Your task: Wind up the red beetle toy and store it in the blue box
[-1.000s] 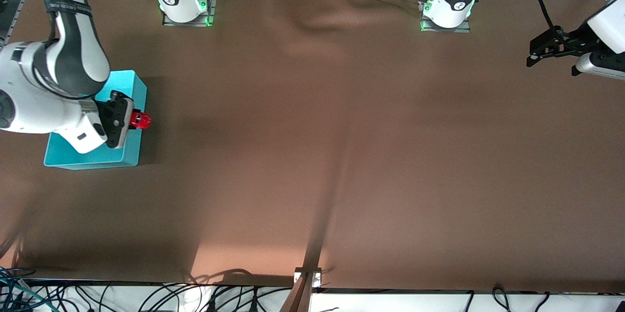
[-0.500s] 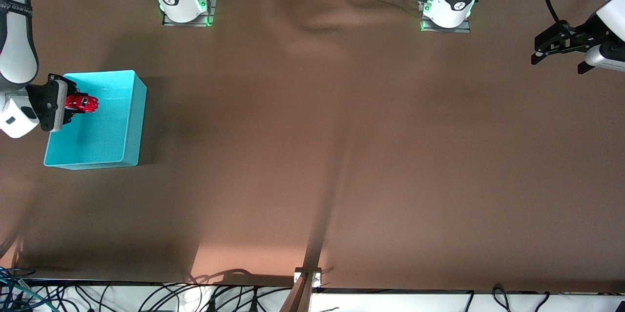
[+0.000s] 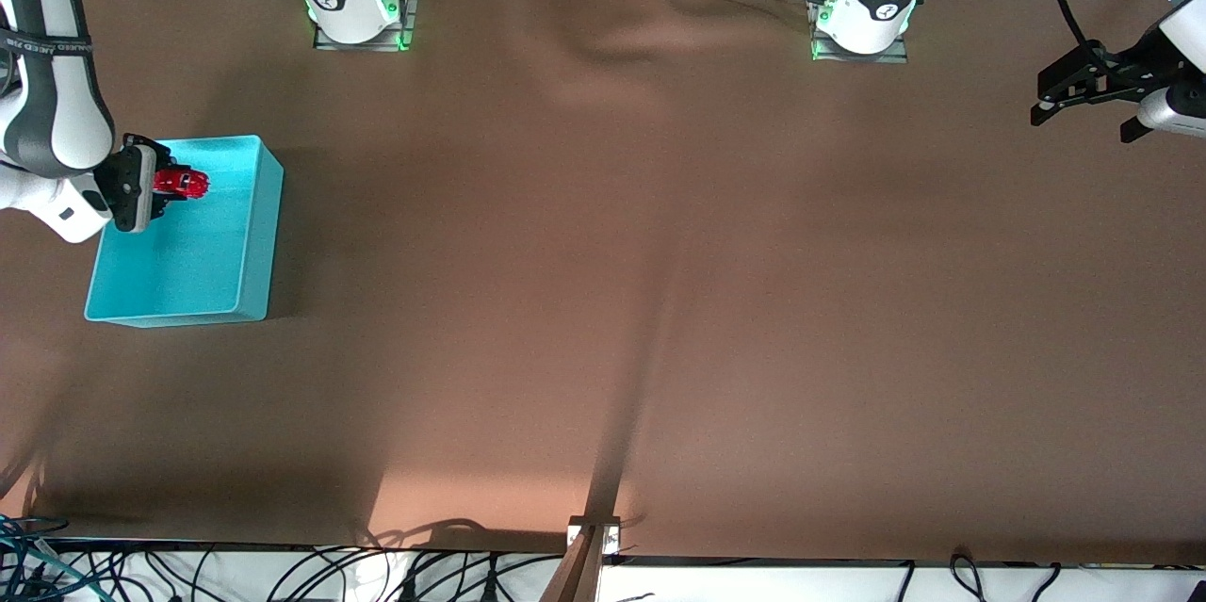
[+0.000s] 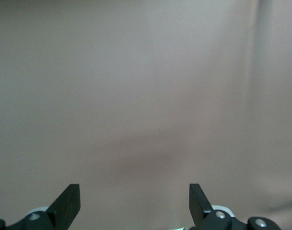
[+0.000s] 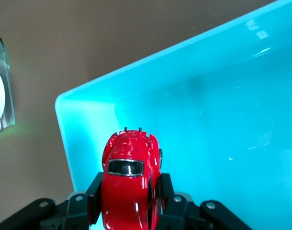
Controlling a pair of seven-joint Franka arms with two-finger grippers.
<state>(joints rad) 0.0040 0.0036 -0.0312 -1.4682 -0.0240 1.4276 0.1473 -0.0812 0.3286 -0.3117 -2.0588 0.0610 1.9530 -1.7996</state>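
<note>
Overhead, red beetle toy [image 3: 181, 184] above blue box [image 3: 247, 291].

Both arms are glossy white with dark grey joint bands. Each base, at the top of the front view, sits on a metal plate lit by green lamps, with a small red fitting and black cables trailing off. The right gripper [image 3: 160, 186] and left gripper [image 3: 1060, 91] are matte black; silver screws dot their finger mounts.

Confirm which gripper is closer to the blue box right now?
Right. The right gripper hangs over the blue box, shut on the red beetle toy. The left gripper waits open at the table's left-arm end.
</note>
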